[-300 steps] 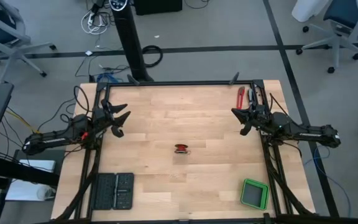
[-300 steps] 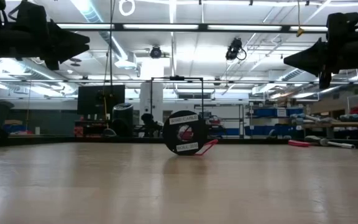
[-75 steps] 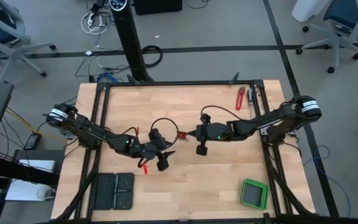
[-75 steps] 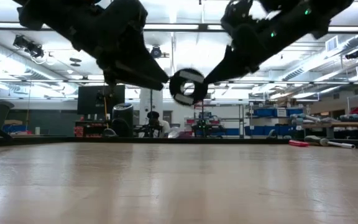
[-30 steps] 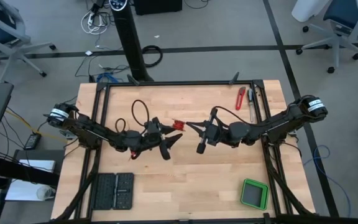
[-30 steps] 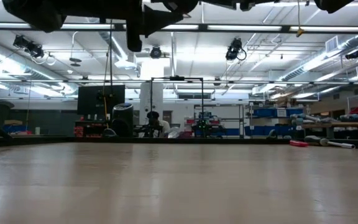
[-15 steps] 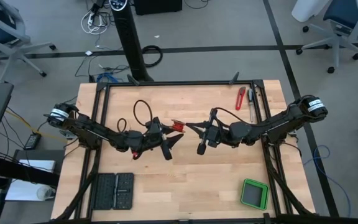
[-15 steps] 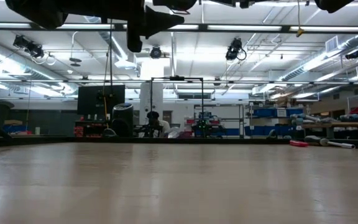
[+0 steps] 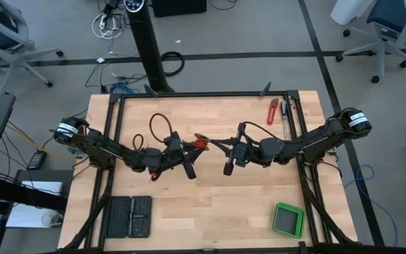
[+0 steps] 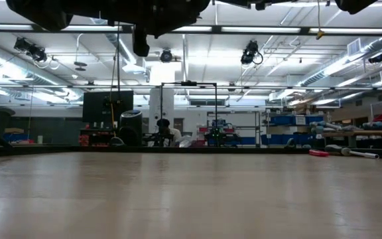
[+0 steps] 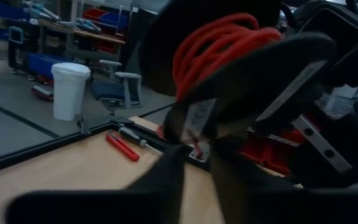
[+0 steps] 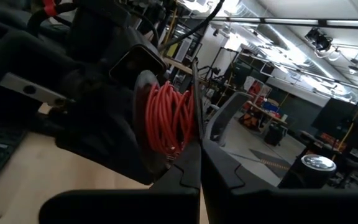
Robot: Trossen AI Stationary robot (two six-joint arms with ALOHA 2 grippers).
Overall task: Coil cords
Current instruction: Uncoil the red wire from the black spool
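1. Half a second ago the left gripper (image 9: 190, 149) stood spread beside the spool; its fingers have since drawn in around the spool's near side.

2. Red wire (image 9: 201, 144) sits wound on a small dark spool (image 11: 229, 68), held up in the air between the two arms, well above the table (image 9: 245, 201) and about over its middle, far from the green box (image 9: 288, 219) at the table's near right corner.

3. Right gripper (image 9: 216, 144): its fingers are pressed fully together on the spool's flange edge, seen close in the right wrist view beside the red windings (image 12: 168, 118).

4. Left gripper: mostly closed and pressed against the spool from the side away from the green box. The left wrist view shows a dark flange and the red coils right at its fingers, so I judge it has hold of the spool, though the exact contact is hidden.

5. Handling, as a judgement: the wire is very thin, light and limp, likely to spring loose or slip off the flanges if tension drops. The spool is rigid and light; it is best gripped by its flange rims or hub, never by the windings, which would shift and snag.

6. Red-handled tool (image 9: 271, 111) lies at the table's far edge, well apart from the spool.
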